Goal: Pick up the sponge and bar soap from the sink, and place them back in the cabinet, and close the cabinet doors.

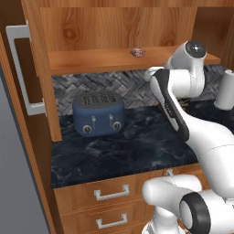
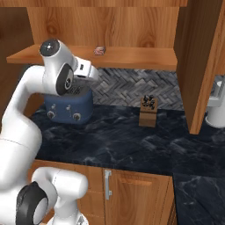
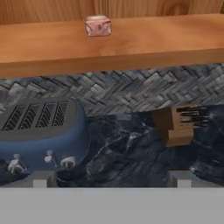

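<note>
While bar soap sits on cabinet shelf above, hand spread open, gripping nothing.

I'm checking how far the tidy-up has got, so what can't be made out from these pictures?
- Gripper: hand view cuts its fingertips at the bottom edge; in the left base view the arm's own links cover it.
- Cabinet doors: left door cut by the left base view's edge, right door by the right base view's edge.
- Bar soap on the shelf: too small for detail.
</note>
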### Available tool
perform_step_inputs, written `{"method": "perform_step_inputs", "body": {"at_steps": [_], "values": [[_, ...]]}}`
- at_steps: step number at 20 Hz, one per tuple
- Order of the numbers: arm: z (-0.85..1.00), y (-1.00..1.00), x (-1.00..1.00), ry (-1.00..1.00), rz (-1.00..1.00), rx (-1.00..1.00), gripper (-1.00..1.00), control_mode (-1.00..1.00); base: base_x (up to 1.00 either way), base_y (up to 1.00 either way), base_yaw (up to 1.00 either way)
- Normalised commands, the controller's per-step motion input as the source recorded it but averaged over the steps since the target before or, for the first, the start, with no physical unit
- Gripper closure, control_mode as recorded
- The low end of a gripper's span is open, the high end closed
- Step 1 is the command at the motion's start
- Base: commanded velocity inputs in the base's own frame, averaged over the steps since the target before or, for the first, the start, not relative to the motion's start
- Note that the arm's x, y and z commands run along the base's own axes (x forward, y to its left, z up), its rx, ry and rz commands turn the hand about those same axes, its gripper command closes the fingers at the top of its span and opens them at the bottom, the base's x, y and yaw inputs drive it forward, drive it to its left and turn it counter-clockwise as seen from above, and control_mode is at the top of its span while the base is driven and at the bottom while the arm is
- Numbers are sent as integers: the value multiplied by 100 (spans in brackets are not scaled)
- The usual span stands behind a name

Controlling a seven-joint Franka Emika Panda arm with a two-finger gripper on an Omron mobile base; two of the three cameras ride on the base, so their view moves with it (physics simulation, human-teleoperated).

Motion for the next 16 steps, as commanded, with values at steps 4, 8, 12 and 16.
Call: {"method": "perform_step_inputs", "body": {"at_steps": [4,8,12,16], "values": [[40,1,-93,45,0,0,-100,-100,0,0,0],[11,6,-83,41,-1,0,-100,-100,0,0,0],[0,14,-73,36,0,-2,-100,-100,0,0,0],[-4,2,-78,15,0,-1,-100,-100,0,0,0]]}}
